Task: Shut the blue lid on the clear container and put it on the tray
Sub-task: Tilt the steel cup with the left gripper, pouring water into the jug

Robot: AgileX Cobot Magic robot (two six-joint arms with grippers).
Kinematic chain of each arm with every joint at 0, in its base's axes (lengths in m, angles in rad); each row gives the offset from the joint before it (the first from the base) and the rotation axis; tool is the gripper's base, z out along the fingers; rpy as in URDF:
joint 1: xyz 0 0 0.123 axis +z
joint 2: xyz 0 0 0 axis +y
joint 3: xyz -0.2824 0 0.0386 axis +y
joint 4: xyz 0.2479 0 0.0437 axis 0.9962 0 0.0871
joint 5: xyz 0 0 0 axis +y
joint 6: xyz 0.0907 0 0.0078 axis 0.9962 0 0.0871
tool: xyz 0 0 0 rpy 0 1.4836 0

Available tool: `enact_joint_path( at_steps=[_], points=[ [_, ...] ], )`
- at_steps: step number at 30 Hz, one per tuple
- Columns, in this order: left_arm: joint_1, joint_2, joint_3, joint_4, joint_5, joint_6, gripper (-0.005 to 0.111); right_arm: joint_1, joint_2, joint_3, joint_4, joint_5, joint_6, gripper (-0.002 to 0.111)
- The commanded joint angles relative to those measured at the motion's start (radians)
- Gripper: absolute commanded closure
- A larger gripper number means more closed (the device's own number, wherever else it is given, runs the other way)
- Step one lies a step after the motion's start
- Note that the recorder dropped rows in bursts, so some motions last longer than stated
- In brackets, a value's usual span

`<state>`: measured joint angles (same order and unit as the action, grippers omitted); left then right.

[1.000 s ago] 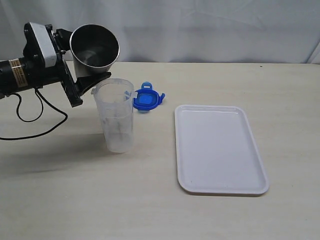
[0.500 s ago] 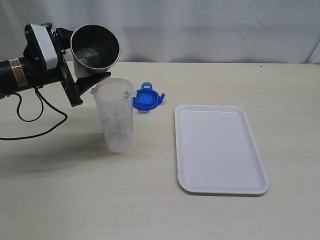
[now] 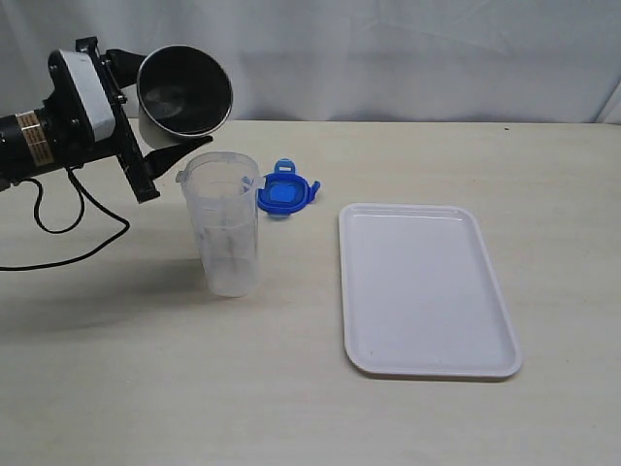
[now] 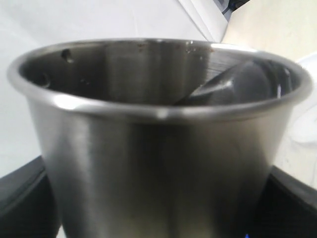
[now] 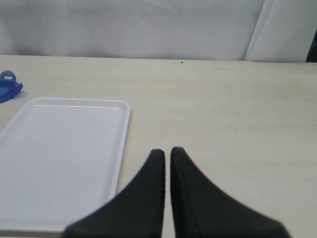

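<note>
The clear container (image 3: 225, 225) stands upright and lidless on the table, left of centre. Behind it to the right lies the blue lid (image 3: 285, 190), whose edge also shows in the right wrist view as the blue lid (image 5: 8, 84). The white tray (image 3: 423, 288) lies flat to the right, bare; the right wrist view shows the tray (image 5: 59, 158) too. My left gripper (image 3: 167, 107) is shut on a grey steel cup (image 3: 184, 90), tilted on its side in the air just above and left of the container's rim. That steel cup (image 4: 158, 144) fills the left wrist view. My right gripper (image 5: 167, 151) is shut and holds nothing, over the table beside the tray.
A black cable (image 3: 68, 228) loops on the table under the left arm. A white curtain (image 3: 408, 49) backs the table's far edge. Bare tabletop (image 5: 237, 109) lies to the right of the tray.
The left gripper with the steel cup has tilted a little further toward the container's rim. Nothing else has moved.
</note>
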<state>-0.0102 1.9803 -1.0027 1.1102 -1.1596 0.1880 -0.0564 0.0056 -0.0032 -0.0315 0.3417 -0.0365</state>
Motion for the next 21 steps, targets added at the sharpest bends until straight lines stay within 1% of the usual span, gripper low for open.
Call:
enact_joint_path(
  at_steps=[1, 12, 21],
  points=[
    [-0.002, -0.022, -0.01, -0.058, -0.061, 0.048, 0.107, 0.001, -0.006, 0.003, 0.001, 0.0, 0.0, 0.104],
    [-0.002, -0.022, -0.01, -0.058, -0.061, 0.177, 0.107, 0.001, -0.006, 0.003, 0.001, 0.0, 0.0, 0.104],
    [-0.002, -0.022, -0.01, -0.052, -0.061, 0.179, 0.107, 0.001, -0.006, 0.003, 0.001, 0.0, 0.0, 0.104]
  ],
)
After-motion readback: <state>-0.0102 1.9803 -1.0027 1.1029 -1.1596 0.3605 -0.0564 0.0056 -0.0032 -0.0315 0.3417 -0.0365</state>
